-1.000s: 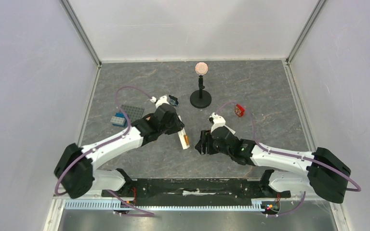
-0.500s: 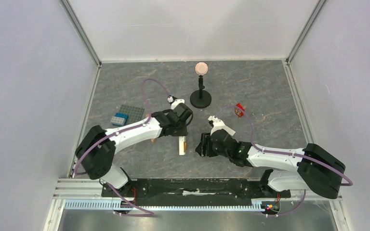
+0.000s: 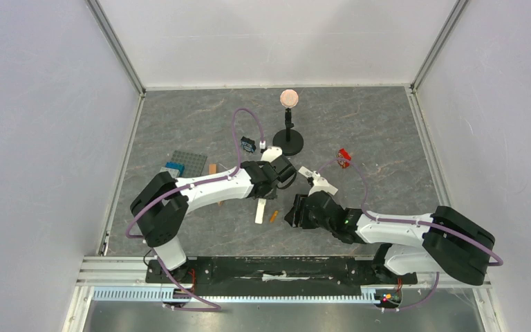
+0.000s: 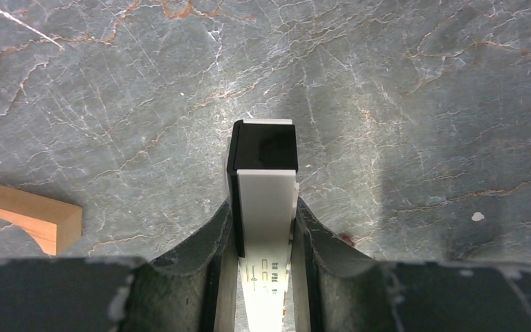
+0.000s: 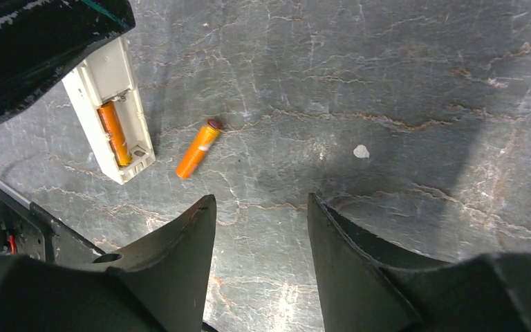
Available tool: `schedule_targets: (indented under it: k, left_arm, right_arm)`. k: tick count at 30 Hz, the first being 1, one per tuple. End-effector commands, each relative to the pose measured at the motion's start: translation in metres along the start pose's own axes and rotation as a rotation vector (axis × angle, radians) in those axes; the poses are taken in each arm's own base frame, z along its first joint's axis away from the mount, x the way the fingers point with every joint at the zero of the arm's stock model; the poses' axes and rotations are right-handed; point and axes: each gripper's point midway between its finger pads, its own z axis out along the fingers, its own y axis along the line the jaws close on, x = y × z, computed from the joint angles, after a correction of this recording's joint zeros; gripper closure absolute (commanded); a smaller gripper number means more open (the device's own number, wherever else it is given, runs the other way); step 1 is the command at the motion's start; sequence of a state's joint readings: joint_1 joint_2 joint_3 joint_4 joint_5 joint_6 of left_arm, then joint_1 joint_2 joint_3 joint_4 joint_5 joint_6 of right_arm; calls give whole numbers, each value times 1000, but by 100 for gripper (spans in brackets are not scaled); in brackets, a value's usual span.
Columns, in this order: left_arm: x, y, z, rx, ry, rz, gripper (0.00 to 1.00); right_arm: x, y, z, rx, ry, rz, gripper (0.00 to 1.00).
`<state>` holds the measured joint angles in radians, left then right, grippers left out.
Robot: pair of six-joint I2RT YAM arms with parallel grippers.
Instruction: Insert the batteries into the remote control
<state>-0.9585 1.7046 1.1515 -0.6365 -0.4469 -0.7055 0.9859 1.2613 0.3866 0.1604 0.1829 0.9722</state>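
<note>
The white remote control (image 3: pixel 259 213) lies near the table's middle. My left gripper (image 3: pixel 265 194) is shut on it. In the left wrist view the fingers (image 4: pixel 216 232) clamp its sides (image 4: pixel 263 214), and its black panel end (image 4: pixel 263 145) sticks out ahead. In the right wrist view the remote's open compartment (image 5: pixel 110 111) holds one orange battery (image 5: pixel 114 124). A second battery (image 5: pixel 198 149) lies loose on the table just right of it, also seen from above (image 3: pixel 274 216). My right gripper (image 5: pixel 261 204) is open and empty, a short way from the loose battery (image 3: pixel 296 211).
A black stand with a copper disc (image 3: pixel 288 135) is behind the arms. A small red object (image 3: pixel 344 158) lies at right. A grey baseplate with a blue brick (image 3: pixel 188 162) and an orange block (image 3: pixel 212 168) lie at left. A tan arch piece (image 4: pixel 24 214) lies near the left gripper.
My left arm has turned and come down with the remote in its grip. One battery now lies loose on the table beside the remote. My right gripper has shifted slightly.
</note>
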Motion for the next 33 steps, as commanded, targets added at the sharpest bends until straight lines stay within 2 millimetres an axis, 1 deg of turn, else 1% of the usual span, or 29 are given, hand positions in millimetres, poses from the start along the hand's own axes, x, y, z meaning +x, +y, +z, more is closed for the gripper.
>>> schedule_targets:
  k: [1,4,7,9,13,16,18,19,20,23,25,27,31,33]
  left_arm:
    - [-18,0,-7,-38,-77,48,98]
    - [-20,3,-11,-36,-93,31,98]
    - [-27,9,-19,-37,-132,3,98]
    - [-32,14,-27,-35,-161,-15,98]
    - [-41,27,-44,-34,-220,-60,98]
    - [-49,44,-57,-54,-270,-97,98]
    - [-56,59,-68,-75,-311,-126,98]
    - [-58,67,-73,-88,-330,-139,98]
    - [-61,75,-80,-102,-356,-151,98]
    - [-68,94,-100,-117,-420,-183,98]
    - [-70,101,-111,-107,-451,-202,98]
    - [-71,108,-118,-98,-473,-218,98]
    - [-66,114,-125,-79,-488,-231,98]
    - [-63,116,-124,-77,-486,-232,98]
  right_arm:
    - [-7,4,2,-15,-40,40,47]
    - [-5,8,3,-26,-21,34,47]
    - [-6,9,6,10,-2,30,51]
    - [-5,10,8,45,13,21,54]
    - [-1,17,12,76,36,3,55]
    - [0,26,17,106,47,-21,54]
    - [3,28,22,145,62,-48,53]
    - [1,29,23,175,54,-49,54]
    - [4,27,25,207,59,-63,54]
    - [4,33,32,249,61,-75,55]
    - [3,37,35,276,54,-81,55]
    - [3,36,39,313,49,-86,55]
    - [4,35,44,375,42,-112,57]
    - [7,35,48,398,47,-133,58]
